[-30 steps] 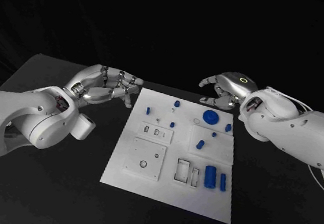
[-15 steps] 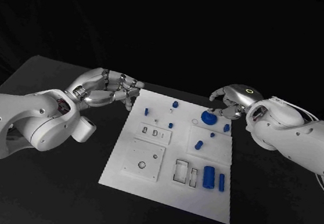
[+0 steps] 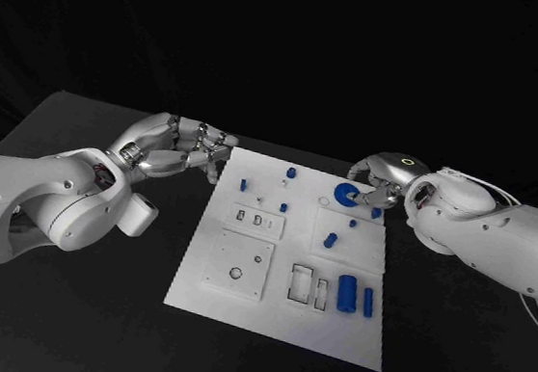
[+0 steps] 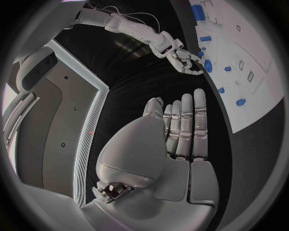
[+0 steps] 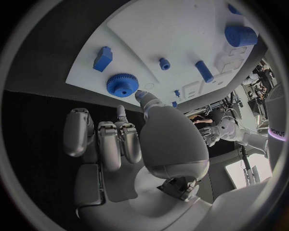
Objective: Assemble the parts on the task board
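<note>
Your right hand (image 3: 382, 175), fingers nearly closed and empty, hovers beside the blue gear (image 3: 348, 194) at the task board's (image 3: 277, 320) upper right; it looks light and rigid, so pinch its toothed rim.

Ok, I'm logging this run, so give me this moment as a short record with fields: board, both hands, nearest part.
board: white task board on the black table, blue parts on it
left hand: open, fingers apart, off the board's far left corner
right hand: empty, beside the blue gear at the board's far edge
contact with gear: cannot tell
</note>
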Controlling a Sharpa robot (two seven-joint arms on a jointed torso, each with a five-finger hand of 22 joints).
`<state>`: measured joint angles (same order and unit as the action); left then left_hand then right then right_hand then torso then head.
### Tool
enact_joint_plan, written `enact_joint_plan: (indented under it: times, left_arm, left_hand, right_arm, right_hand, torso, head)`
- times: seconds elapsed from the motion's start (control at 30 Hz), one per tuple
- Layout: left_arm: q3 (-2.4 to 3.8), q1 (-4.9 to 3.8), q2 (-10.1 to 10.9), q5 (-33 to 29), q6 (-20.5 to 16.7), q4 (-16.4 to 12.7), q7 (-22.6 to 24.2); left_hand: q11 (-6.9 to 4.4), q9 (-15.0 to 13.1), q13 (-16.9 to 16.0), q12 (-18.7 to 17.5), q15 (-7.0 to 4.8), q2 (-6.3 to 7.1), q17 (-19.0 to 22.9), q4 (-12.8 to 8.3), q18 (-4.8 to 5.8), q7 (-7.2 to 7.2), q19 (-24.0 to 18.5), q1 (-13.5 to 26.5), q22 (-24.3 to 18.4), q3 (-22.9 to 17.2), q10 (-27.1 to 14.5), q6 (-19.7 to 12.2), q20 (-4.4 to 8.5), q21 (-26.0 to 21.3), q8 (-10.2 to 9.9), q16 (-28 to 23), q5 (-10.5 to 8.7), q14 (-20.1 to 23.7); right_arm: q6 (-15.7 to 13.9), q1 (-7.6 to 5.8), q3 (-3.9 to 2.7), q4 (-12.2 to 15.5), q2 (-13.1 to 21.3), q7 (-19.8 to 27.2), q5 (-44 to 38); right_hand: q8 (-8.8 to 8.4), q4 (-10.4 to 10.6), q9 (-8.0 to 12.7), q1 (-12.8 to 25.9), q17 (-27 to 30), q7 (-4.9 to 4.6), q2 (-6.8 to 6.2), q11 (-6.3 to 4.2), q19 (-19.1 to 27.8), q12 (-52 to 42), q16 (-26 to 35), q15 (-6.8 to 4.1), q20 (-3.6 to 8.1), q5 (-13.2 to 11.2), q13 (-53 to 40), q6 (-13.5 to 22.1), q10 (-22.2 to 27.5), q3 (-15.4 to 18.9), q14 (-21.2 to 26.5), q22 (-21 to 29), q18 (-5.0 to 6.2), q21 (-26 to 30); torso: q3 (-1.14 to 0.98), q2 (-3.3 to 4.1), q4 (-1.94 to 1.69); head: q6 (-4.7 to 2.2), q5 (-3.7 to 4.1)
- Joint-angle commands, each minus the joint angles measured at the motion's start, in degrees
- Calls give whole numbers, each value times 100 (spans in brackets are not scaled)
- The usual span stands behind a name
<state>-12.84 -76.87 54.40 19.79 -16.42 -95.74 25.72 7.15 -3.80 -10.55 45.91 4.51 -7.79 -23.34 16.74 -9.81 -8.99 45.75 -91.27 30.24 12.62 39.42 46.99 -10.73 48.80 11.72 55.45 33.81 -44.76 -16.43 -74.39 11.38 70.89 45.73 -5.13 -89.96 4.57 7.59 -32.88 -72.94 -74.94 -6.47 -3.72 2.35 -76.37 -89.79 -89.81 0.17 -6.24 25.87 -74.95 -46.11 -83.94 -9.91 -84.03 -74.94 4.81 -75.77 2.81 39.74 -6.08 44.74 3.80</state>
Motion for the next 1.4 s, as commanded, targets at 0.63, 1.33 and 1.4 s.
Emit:
enact_joint_plan:
  times: [0.63,1.33,1.4]
  left_arm:
    - [4,0,-6,14,133,-11,31]
    - [4,0,3,14,138,-12,26]
    - [4,1,1,14,139,-8,25]
  left_hand:
    - [20,6,7,-29,16,9,9,0,-54,-6,-40,-57,-8,-49,-24,0,-10,-35,-23,-31,35,17]
    - [21,6,8,-31,16,14,12,1,-53,-7,-42,-64,-7,-55,-24,0,-10,-38,-25,-35,33,17]
    - [21,6,8,-31,16,14,12,1,-53,-7,-42,-64,-7,-55,-24,0,-10,-38,-25,-35,33,17]
  right_arm:
    - [470,60,0,-304,-202,-206,-161]
    - [433,91,0,-542,-371,-55,-99]
    - [432,92,0,-545,-373,-48,-98]
  right_hand:
    - [-41,-16,2,12,-1506,-21,-48,18,32,-21,-19,-10,-22,-122,-1505,53,-606,-65,-597,-789,-75,80]
    - [119,-28,-81,43,-1506,146,12,-68,84,-21,-19,-63,6,-143,-1505,-366,-606,-186,-597,-790,-55,170]
    - [199,-60,-154,32,-1506,182,16,-93,93,-21,-19,-85,26,-129,-1505,-502,-606,-202,-597,-793,-52,190]
  torso:
    - [-3,4,4]
    - [-1,2,3]
    - [0,2,3]
  head:
    - [22,-9]
    - [91,-27]
    - [91,-27]
